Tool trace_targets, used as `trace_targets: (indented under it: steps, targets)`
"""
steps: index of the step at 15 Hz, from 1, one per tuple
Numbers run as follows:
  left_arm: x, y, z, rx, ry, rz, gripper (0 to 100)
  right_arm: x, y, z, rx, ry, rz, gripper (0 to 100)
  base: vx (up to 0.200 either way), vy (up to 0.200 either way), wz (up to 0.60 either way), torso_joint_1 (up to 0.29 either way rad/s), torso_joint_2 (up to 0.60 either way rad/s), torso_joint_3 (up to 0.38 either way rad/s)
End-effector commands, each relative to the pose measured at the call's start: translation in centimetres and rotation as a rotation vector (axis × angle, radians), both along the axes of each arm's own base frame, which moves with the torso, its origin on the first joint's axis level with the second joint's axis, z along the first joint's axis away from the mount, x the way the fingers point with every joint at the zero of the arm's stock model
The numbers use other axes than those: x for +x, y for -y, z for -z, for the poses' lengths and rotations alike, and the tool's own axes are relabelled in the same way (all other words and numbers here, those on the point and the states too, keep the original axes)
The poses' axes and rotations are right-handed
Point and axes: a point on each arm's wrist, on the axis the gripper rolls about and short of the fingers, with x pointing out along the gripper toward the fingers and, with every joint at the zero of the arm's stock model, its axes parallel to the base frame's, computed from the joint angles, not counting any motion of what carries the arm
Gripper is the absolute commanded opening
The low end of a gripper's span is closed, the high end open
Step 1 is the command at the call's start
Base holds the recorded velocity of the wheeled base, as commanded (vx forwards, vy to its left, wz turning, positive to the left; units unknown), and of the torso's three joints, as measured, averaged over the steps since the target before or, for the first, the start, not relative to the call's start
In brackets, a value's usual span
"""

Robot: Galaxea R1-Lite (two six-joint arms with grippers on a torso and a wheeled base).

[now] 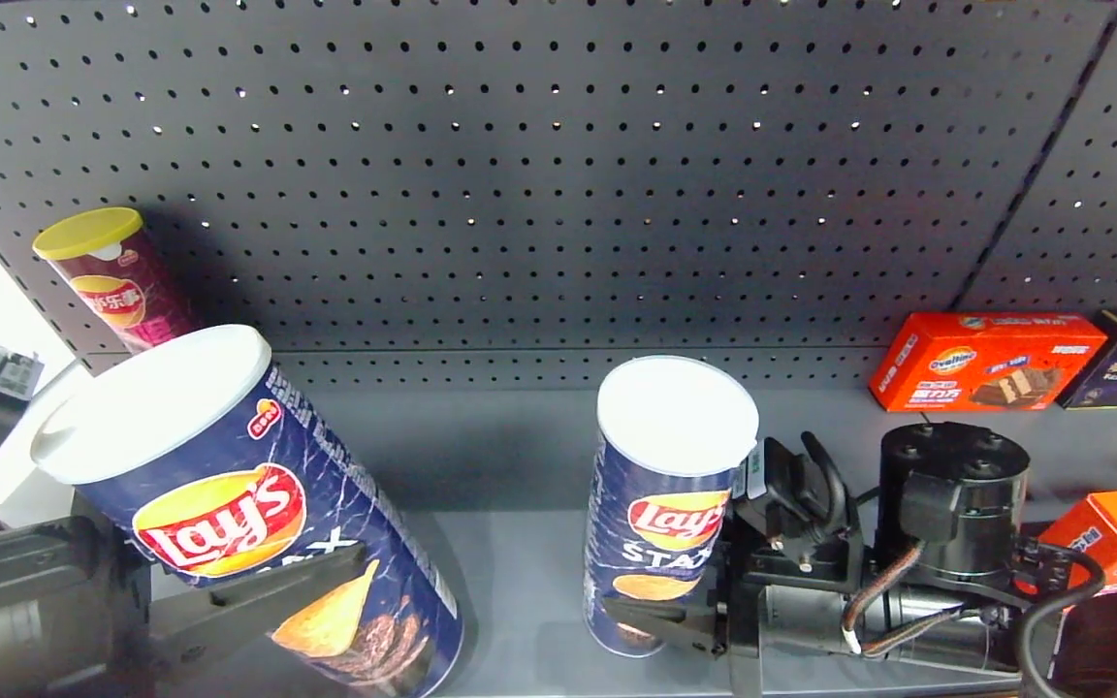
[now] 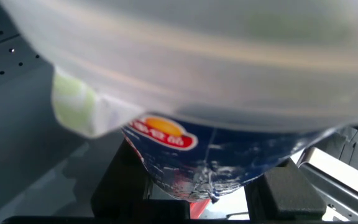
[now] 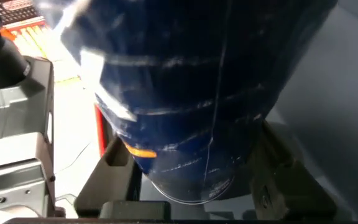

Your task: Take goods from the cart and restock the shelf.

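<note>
head: you're looking forward and down onto the shelf (image 1: pixel 520 572), mid-range | left wrist: you're peering along the tilted can (image 2: pixel 229 155) (pressed close) | right wrist: you're hugging the upright can (image 3: pixel 191 124) | head is sharing both cans.

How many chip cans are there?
3. The tilted blue chip can is in the left hand, the upright blue chip can in the right hand, the maroon chip can back left on the shelf. More may be hidden.
</note>
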Motion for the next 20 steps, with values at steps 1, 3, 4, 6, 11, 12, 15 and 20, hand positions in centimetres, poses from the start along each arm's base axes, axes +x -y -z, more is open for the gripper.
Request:
trace_targets:
  steps: [1,3,4,6,11,12,15,20]
  targets:
    - [0.0,0.0,0.1,0.001,-0.003,0.0,0,0.0,0.1,0.4,-0.005,-0.002,0.003,100,0.0,0.0,0.0,0.0,0.0,0.0]
    - [-0.2,-0.1,0.7,0.009,-0.02,0.0,0,-0.4,0.2,0.6,-0.01,-0.008,-0.003,100,0.0,0.0,0.0,0.0,0.0,0.0]
    - [-0.3,-0.1,0.8,0.009,-0.02,0.0,0,-0.6,0.2,0.6,-0.012,-0.007,-0.008,100,0.0,0.0,0.0,0.0,0.0,0.0]
    - [-0.7,-0.3,0.9,0.008,-0.017,0.0,0,-1.5,0.8,0.0,0.0,0.007,-0.011,100,0.0,0.0,0.0,0.0,0.0,0.0]
    - [-0.6,-0.3,0.5,-0.001,-0.001,0.002,0,-5.7,5.2,-4.0,0.111,0.127,0.005,100,0.0,0.0,0.0,0.0,0.0,0.0]
    - [-0.6,-0.2,0.5,-0.001,0.001,0.003,0,-6.3,5.9,-4.6,0.131,0.149,0.011,100,0.0,0.0,0.0,0.0,0.0,0.0]
    - [-0.4,-0.2,0.0,-0.007,0.012,0.005,0,-8.5,8.9,-6.8,0.206,0.241,0.08,100,0.0,0.0,0.0,0.0,0.0,0.0]
    - [-0.4,-0.1,-0.1,-0.01,0.013,0.011,0,-11.6,12.4,-6.7,0.241,0.295,0.386,100,0.0,0.0,0.0,0.0,0.0,0.0]
